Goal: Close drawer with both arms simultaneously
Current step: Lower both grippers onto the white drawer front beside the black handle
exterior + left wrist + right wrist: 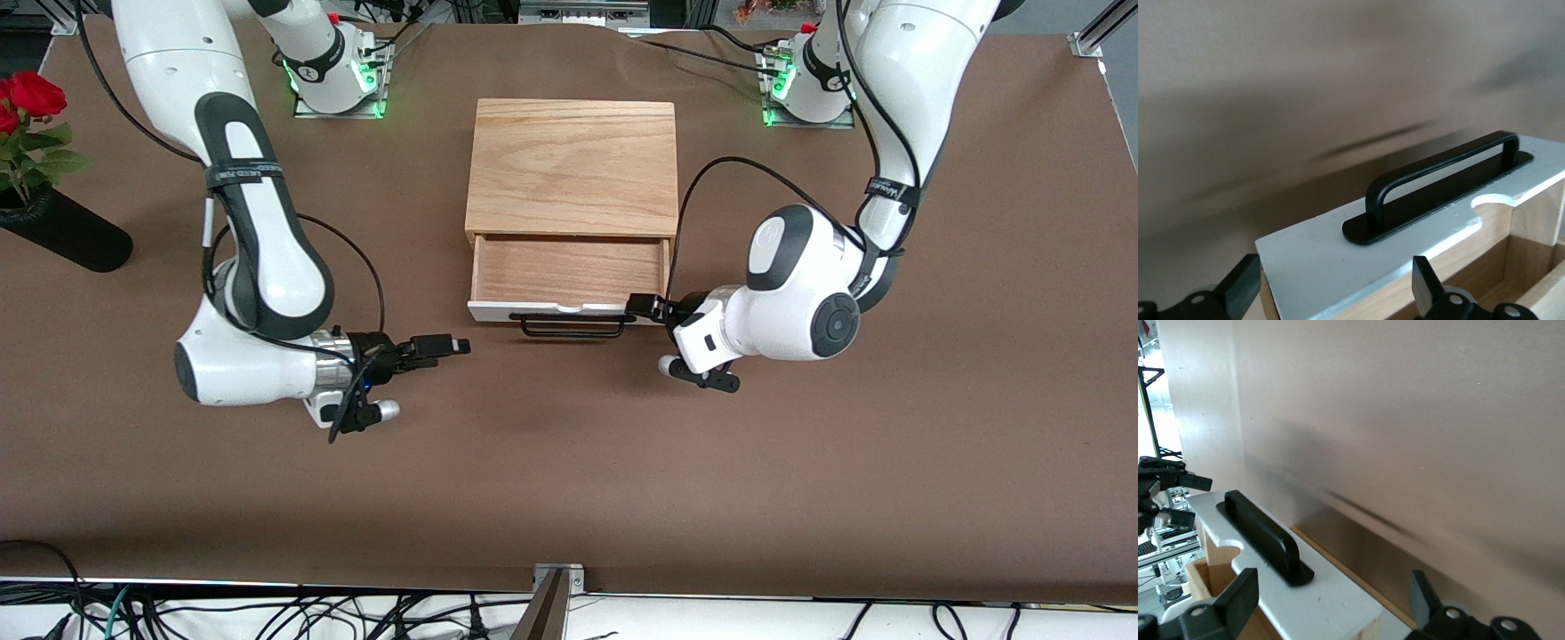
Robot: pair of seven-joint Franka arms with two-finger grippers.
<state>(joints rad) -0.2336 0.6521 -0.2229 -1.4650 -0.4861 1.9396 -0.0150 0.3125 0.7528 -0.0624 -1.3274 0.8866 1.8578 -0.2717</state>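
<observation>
Drawer: I see the drawer (569, 271) pulled partway out of the oak-grain box (572, 169) at mid-surface, its white front panel (498, 310) and black wire handle (569, 325) facing the front camera; the tray looks empty.

Left claw: I have the left claw (647, 306) at the front panel's corner toward the left arm's end of the surface. In the left wrist view its fingers (1426, 280) stand apart, straddling that end of the panel, so it looks set to push.

Right claw: the right claw (442, 345) is well above the bare surface (569, 462), near the panel's other corner but apart from it. In the right wrist view its fingers (1238, 593) are spread, with the panel's end between them.

Why so: one claw per end should keep the drawer from skewing as it slides in.

Progress: I judge the push not yet done.

Bystander: a black vase (62, 231) of red roses (31, 93) stands well clear, at the right arm's end.
</observation>
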